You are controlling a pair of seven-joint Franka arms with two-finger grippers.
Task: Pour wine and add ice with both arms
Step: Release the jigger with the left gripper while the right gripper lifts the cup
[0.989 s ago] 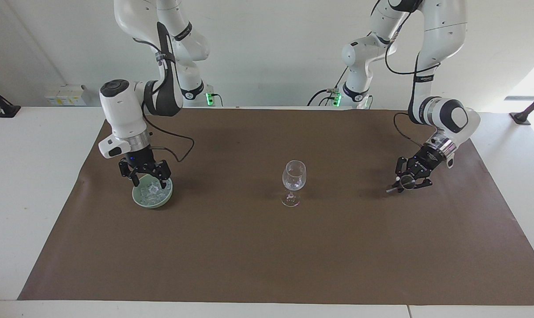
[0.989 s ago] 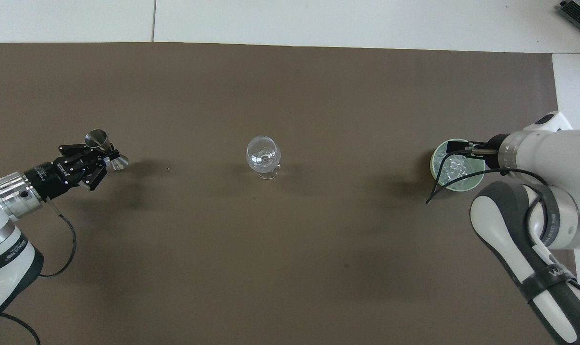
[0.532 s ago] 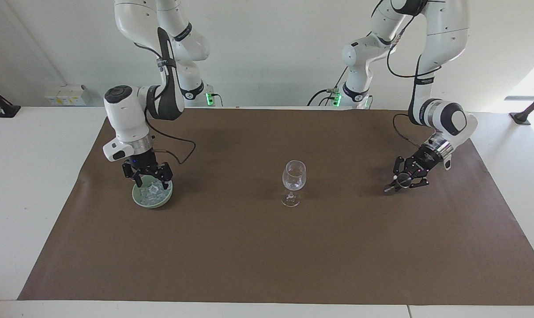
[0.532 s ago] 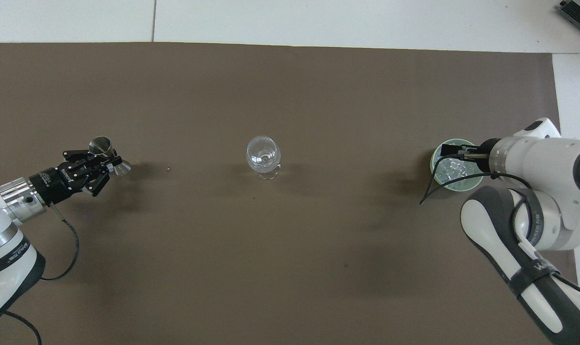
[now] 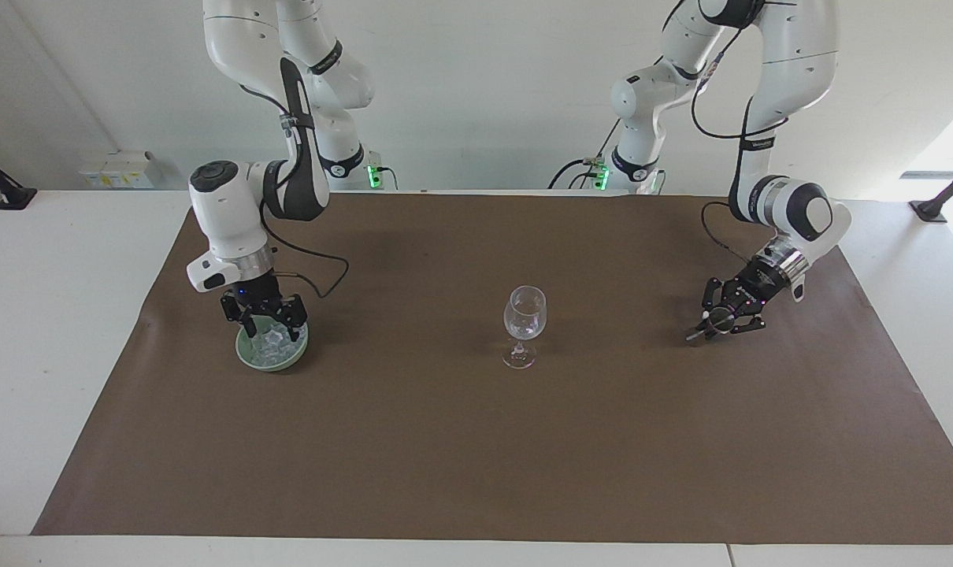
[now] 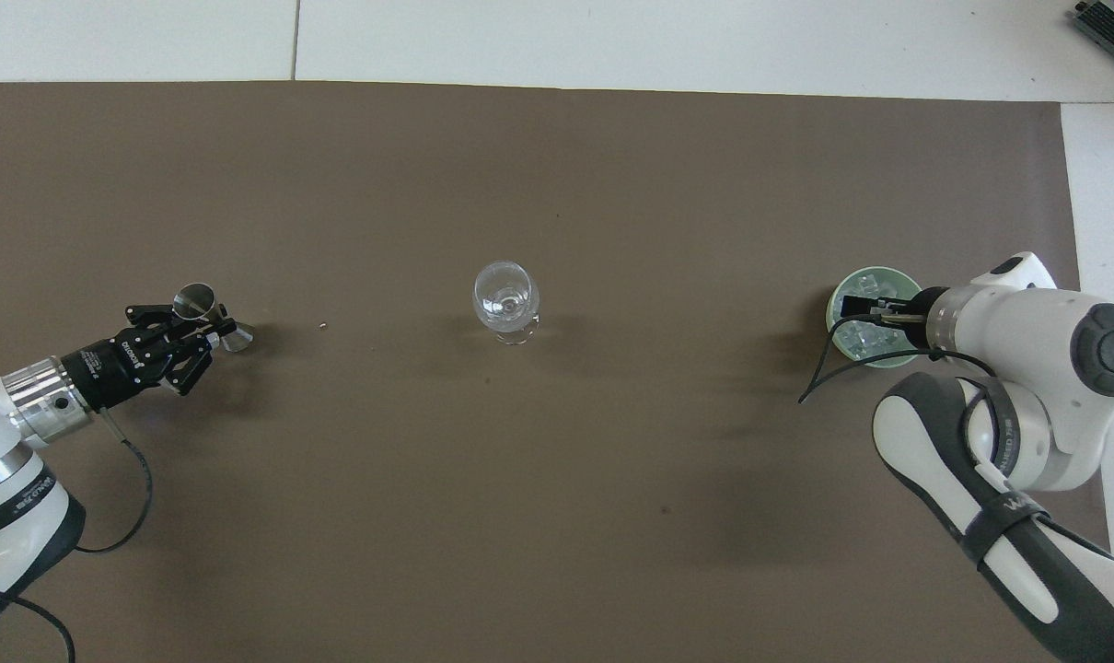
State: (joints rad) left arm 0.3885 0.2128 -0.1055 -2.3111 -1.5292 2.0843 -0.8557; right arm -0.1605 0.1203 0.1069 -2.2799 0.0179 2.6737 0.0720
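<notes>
A clear wine glass (image 5: 524,321) stands upright mid-mat; it also shows in the overhead view (image 6: 506,300). A pale green bowl (image 5: 248,358) toward the right arm's end holds several ice cubes (image 5: 272,342), also seen from overhead (image 6: 877,339). My right gripper (image 5: 269,324) is open, its tips down inside the bowl's rim (image 6: 833,322) over the ice. My left gripper (image 5: 721,321) is shut on a small metal jigger (image 5: 698,335), tilted low over the mat toward the left arm's end. From overhead the jigger (image 6: 194,299) lies across the left gripper (image 6: 209,324).
A brown mat (image 5: 476,457) covers most of the white table (image 5: 51,331). A tiny pale speck (image 6: 323,325) lies on the mat between the jigger and the glass. The right arm's black cable (image 6: 819,373) hangs beside the bowl.
The right arm's wrist has drawn back toward the robots and sunk, with its gripper staying at the bowl. The left gripper with the jigger has shifted slightly toward the robots.
</notes>
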